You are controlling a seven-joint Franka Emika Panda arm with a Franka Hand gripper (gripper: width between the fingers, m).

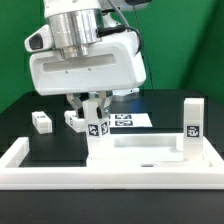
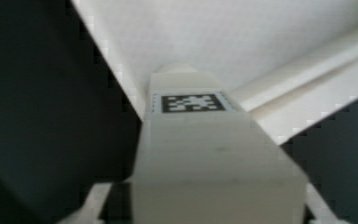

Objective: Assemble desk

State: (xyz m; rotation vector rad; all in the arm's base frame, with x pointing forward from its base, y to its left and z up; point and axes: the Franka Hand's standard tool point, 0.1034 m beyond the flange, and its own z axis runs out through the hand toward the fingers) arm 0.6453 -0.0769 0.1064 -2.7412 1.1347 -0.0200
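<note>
Gripper (image 1: 93, 115) clamped on a white block leg (image 1: 97, 128) at the tabletop panel's (image 1: 140, 152) corner on the exterior view's left; the leg is best held vertical and squared to that corner before lowering.

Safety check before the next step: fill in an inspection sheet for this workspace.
Surface: black table, flat.
Job's things: white rimmed rectangular plastic tabletop panel; upright white block leg at the exterior view's right; two loose legs at the exterior view's left.
Clutter: marker board; long low white barrier wall.
Grippers: gripper closed on a tagged white leg.
Cables: black cable looping at the robot's wrist.
Surroundings: green backdrop.
</note>
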